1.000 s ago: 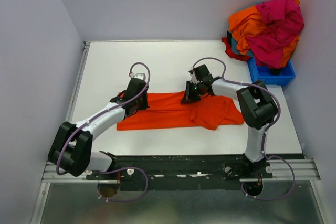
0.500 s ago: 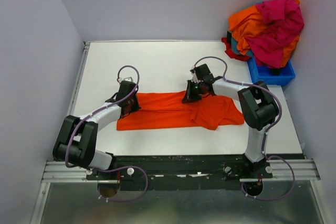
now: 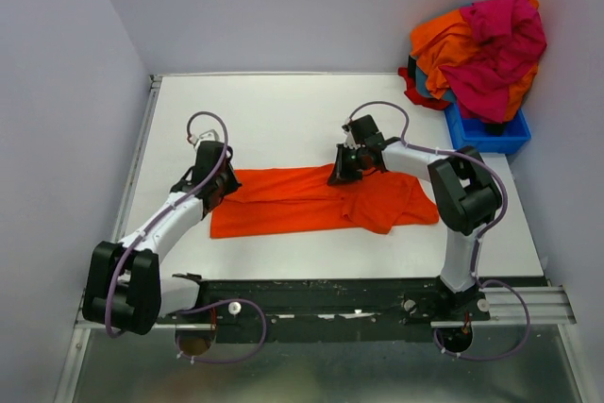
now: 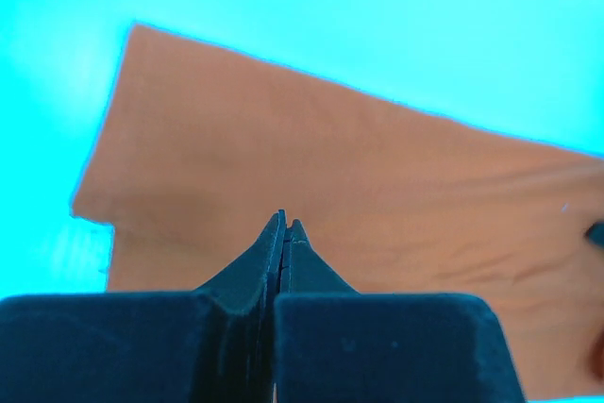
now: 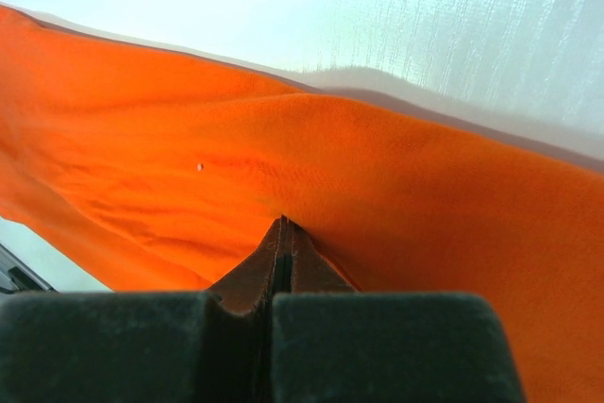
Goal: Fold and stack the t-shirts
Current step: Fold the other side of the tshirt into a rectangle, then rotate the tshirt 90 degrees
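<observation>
An orange t-shirt [image 3: 302, 200] lies spread across the white table [image 3: 283, 110] between the two hands, its long side running from one to the other. The left hand [image 3: 219, 186] sits at the shirt's left end, and the cloth stretches away to that hand's right. Its fingers are pressed tight together, tips low over the fabric (whether any cloth is caught between them cannot be told). The left arm reaches forward from its base, the wrist angled in toward the shirt.

The right hand [image 3: 338, 175] is at the shirt's far edge, just right of its middle. Its fingers are closed on a raised ridge of orange cloth, which falls away to both sides in the wrist view. The right arm bends at the elbow and doubles back leftward to reach it.

Well beyond the right hand, at the table's far right corner, a heap of orange and pink shirts [image 3: 486, 44] spills over a blue bin [image 3: 491, 134].
</observation>
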Tool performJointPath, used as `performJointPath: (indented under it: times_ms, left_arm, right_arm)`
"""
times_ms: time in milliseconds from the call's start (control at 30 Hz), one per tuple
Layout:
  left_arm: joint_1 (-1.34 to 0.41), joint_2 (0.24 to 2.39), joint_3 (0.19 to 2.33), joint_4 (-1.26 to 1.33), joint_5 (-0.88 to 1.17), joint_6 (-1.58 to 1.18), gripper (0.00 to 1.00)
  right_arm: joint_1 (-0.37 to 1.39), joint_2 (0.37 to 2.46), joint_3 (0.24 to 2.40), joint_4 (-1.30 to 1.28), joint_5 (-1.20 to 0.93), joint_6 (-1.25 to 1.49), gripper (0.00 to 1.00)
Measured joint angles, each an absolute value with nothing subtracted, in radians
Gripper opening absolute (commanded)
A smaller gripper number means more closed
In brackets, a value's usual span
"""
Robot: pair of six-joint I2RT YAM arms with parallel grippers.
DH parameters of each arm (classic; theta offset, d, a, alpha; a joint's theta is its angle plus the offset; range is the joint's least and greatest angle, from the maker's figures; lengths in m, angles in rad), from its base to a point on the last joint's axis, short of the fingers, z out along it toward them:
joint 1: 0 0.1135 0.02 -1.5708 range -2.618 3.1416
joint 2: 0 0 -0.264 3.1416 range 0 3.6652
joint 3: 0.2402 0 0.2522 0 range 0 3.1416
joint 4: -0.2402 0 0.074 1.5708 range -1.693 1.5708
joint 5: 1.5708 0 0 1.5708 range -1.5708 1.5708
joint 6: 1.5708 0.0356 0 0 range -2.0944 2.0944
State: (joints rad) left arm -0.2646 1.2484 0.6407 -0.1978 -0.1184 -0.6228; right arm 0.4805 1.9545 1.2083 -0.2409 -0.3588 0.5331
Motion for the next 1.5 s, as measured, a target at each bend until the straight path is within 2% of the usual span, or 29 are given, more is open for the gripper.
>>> performJointPath:
  times_ms: [333, 700, 933, 1133, 1233, 1500]
  left_arm:
    - [-0.126, 1.260, 0.665, -0.173, -0.162, -0.671, 0.00]
    - [-0.113, 1.338, 0.556, -0.121, -0.160, -0.776, 0.00]
    - [-0.117, 1.219, 0.564, -0.156, -0.168, -0.762, 0.00]
    - [-0.160, 1.146, 0.641, -0.134, -0.165, -0.712, 0.00]
    - [-0.175, 1.181, 0.657, -0.108, -0.148, -0.703, 0.00]
    - [-0.189, 1.383, 0.667, -0.056, -0.114, -0.725, 0.00]
  right_arm:
    - [0.480, 1.941, 1.197, -0.242, -0.344, 0.532, 0.01]
    - [0.480, 1.902, 1.180, -0.264, -0.279, 0.530, 0.01]
    - [0.474, 1.694, 1.098, -0.279, -0.151, 0.522, 0.01]
    - [0.424, 1.509, 1.044, -0.395, 0.072, 0.581, 0.01]
    - [0.377, 1.484, 1.009, -0.466, 0.166, 0.623, 0.01]
    - [0.218, 1.559, 0.986, -0.558, 0.204, 0.662, 0.01]
